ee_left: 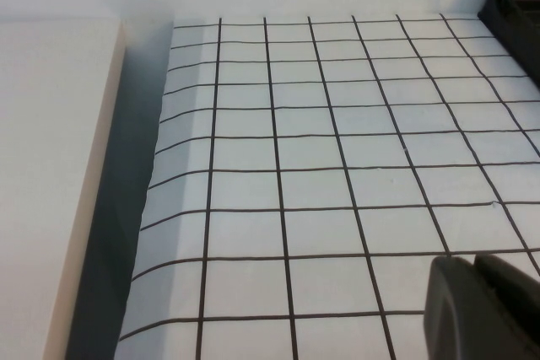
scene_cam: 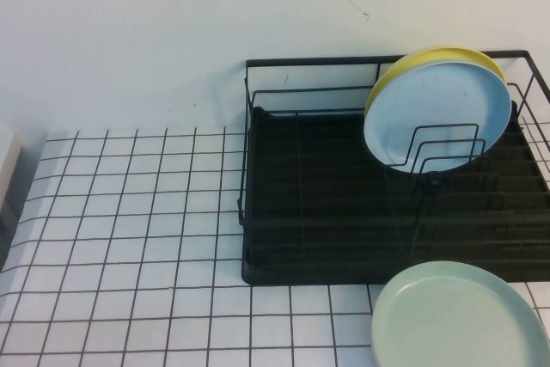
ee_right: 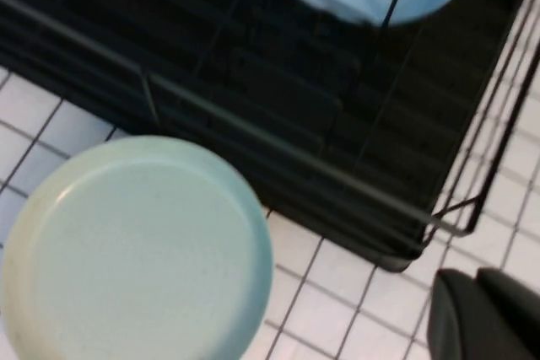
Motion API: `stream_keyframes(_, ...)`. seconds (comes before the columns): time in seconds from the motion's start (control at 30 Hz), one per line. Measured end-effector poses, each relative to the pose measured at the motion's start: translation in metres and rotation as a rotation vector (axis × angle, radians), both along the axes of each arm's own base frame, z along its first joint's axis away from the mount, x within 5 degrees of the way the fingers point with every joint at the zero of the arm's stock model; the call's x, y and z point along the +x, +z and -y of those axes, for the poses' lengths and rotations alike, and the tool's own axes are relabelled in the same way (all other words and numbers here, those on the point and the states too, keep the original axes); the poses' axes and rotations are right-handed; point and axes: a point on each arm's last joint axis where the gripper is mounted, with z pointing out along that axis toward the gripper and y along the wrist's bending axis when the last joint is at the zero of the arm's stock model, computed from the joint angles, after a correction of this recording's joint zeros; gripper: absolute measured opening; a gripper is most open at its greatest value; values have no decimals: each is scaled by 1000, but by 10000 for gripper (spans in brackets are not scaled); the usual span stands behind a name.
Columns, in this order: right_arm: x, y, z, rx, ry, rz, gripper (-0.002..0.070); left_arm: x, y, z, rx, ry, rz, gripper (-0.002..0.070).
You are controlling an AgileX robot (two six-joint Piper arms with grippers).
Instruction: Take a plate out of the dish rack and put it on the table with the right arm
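Note:
The pale mint-green plate lies flat on the white gridded table, just in front of the black wire dish rack near its front right part. It also shows in the right wrist view, with the rack behind it. My right gripper is shut and empty above the table beside the rack's corner, apart from the plate. My left gripper is shut and empty over bare table at the far left. Neither gripper shows in the high view.
A light blue plate stands in the rack's dividers with a yellow plate behind it. A white wall rises behind the table. A pale raised block borders the table's left edge.

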Motion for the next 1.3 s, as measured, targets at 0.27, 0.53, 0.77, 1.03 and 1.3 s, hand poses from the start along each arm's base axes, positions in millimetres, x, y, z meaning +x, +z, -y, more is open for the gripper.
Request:
stream_keyframes(0.27,-97,27,2,-51,14,353,-1,0,0,0,-4,1,0,-3)
stream_keyframes(0.53,-146,-39,6,-87,-26,556,-2,0,0,0,-4,1,0,-3)
stream_keyframes(0.77,-150,-74,9,-118,-44,572,-2,0,0,0,-4,1,0,-3)
stream_keyframes(1.03,-151,-83,8,-109,-29,505,-2,0,0,0,-4,1,0,-3)
stream_keyframes(1.3,-152,-87,7,-106,-21,471,-2,0,0,0,-4,1,0,-3)
